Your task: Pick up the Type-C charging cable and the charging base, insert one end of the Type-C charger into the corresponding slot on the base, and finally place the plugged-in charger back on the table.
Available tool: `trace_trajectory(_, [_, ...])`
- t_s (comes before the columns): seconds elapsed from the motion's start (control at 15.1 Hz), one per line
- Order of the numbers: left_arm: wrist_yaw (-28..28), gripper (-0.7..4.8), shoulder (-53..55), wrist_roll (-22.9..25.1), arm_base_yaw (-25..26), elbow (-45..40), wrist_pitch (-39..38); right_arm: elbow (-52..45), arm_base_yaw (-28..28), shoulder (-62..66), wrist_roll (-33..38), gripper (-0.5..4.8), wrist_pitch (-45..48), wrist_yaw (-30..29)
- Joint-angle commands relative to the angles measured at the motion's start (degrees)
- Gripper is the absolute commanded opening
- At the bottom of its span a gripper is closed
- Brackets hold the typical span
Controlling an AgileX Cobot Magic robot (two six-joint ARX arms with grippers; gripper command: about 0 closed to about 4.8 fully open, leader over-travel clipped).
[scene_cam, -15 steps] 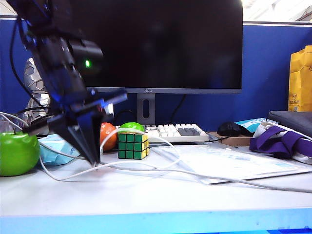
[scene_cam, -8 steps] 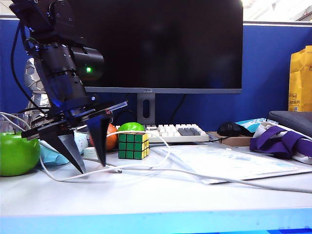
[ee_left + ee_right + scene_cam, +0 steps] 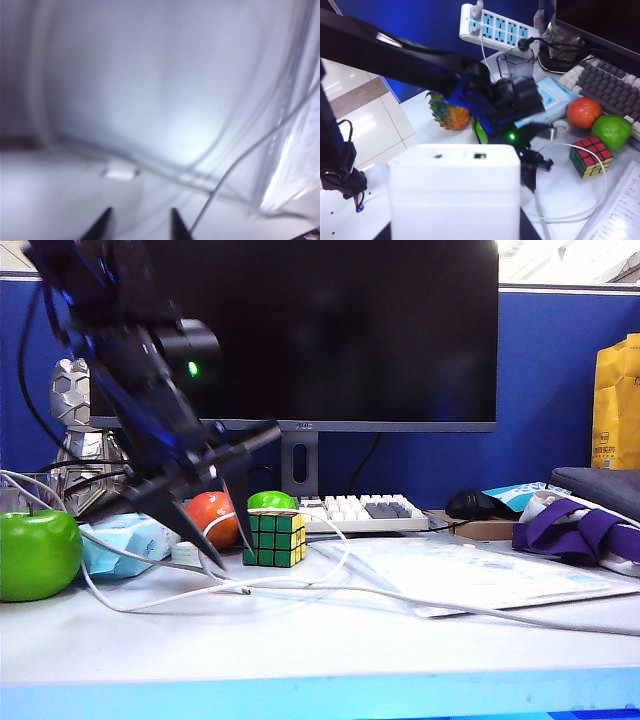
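One small white plug (image 3: 240, 590) of the Type-C charging cable (image 3: 330, 585) is seen lying on the table (image 3: 300, 650), in front of the Rubik's cube (image 3: 274, 538) and slightly toward the green apple (image 3: 38, 554); the cord loops up over the cube and trails across the desktop past it. The left gripper (image 3: 232, 558) is held tilted just above that plug, between apple and cube, its dark fingers (image 3: 102, 227) spread apart with nothing between them. The charging base (image 3: 454, 192) is seen only in the right wrist view, filling the foreground to the left of the cube, gripped by the right gripper, whose fingers are mostly hidden behind it. An orange ball (image 3: 210, 518) and a green ball (image 3: 271, 502) sit just behind the cube.
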Motion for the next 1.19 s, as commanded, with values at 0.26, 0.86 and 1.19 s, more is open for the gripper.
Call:
trace_trajectory(0.26, [-0.2, 1.5, 2.2, -6.3, 0.0, 0.1, 2.3, 0.3, 0.0, -0.4, 0.2, -0.04, 0.2, -0.2])
trace_trajectory(0.86, [-4.0, 1.47, 2.6, -8.9, 0.0, 0.1, 2.3, 0.3, 0.0, -0.4, 0.2, -0.04, 0.2, -0.2])
trace_trajectory(1.19, [-3.8, 1.34, 4.7, -10.4, 0.0, 0.1, 3.3, 0.3, 0.0, -0.5, 0.2, -0.04, -0.2, -0.2])
